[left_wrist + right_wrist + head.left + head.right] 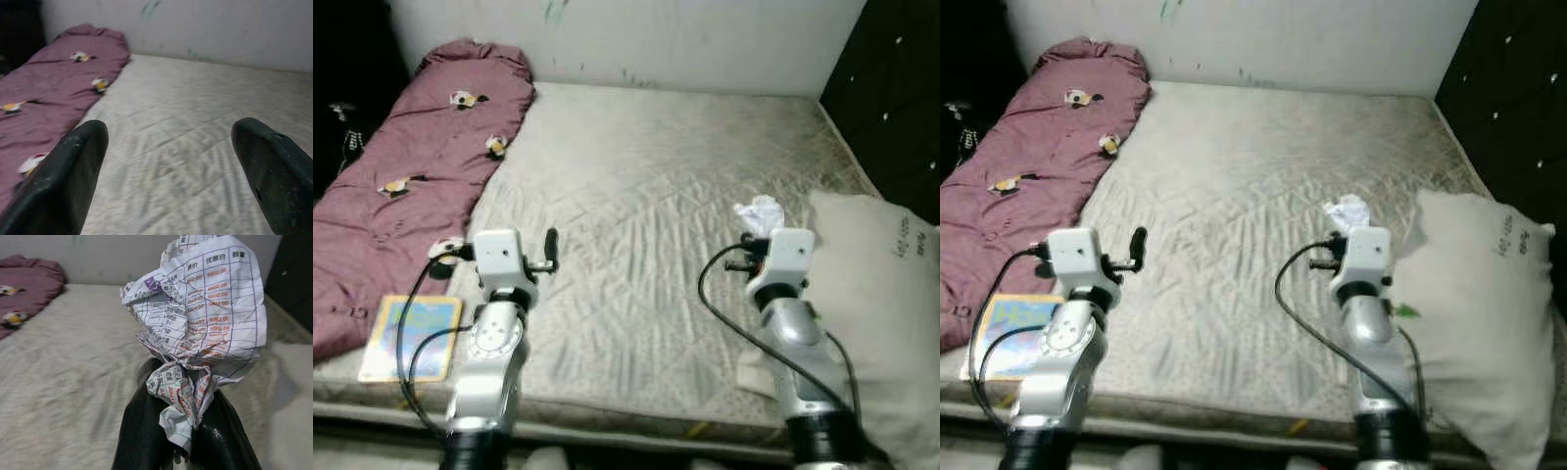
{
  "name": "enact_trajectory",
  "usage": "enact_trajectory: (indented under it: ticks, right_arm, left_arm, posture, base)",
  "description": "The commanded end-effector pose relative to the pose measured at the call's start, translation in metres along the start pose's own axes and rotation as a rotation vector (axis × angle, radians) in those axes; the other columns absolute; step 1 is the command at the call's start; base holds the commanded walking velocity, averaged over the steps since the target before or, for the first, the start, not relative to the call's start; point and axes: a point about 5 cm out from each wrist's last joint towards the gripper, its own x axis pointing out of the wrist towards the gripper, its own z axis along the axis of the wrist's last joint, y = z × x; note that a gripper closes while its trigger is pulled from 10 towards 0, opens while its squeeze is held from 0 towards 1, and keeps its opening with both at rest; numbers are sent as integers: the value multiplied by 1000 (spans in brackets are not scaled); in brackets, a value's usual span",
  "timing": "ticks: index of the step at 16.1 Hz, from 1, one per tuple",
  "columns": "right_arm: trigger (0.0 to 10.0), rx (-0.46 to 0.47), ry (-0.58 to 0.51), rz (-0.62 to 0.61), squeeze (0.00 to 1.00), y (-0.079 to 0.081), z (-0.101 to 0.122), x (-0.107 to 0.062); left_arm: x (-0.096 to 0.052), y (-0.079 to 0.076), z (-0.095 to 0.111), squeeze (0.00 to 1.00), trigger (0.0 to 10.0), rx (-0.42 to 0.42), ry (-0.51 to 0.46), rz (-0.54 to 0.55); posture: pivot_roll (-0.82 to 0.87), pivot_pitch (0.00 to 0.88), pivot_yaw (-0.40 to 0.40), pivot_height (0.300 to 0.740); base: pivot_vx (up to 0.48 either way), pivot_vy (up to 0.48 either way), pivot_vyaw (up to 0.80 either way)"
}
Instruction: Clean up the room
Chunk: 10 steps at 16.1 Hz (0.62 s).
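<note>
crumpled paper [205, 318] | printed price table | "RM12.00", "RM10.00", header "优惠价" readable | most other print too small

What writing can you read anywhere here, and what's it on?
"RM12.00", "RM10.00": price column on the crumpled paper pinched in the right gripper; the header "优惠价" is readable too; the codes and item text are too small to read.
Pillow: a dark mark near its top edge, too blurred to read.
Book on the bed edge: cover print unreadable.
</note>
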Motion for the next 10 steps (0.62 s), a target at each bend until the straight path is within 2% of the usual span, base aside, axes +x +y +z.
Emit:
enact_trajectory:
  ticks: [1, 10]
  right_arm:
    - [10000, -8, -18, 25, 0, 5, 6, 3]
    - [10000, -11, -16, 40, 0, 7, 5, 5]
  left_arm:
    - [1, 2, 2, 0, 10000, -6, -8, 2]
    - [2, -2, 6, 0, 10000, -31, -30, -33]
  posture:
    - [-13, 0, -21, 740]
    - [-10, 0, -26, 740]
  base:
    - [0, 480, 0]
    - [0, 476, 0]
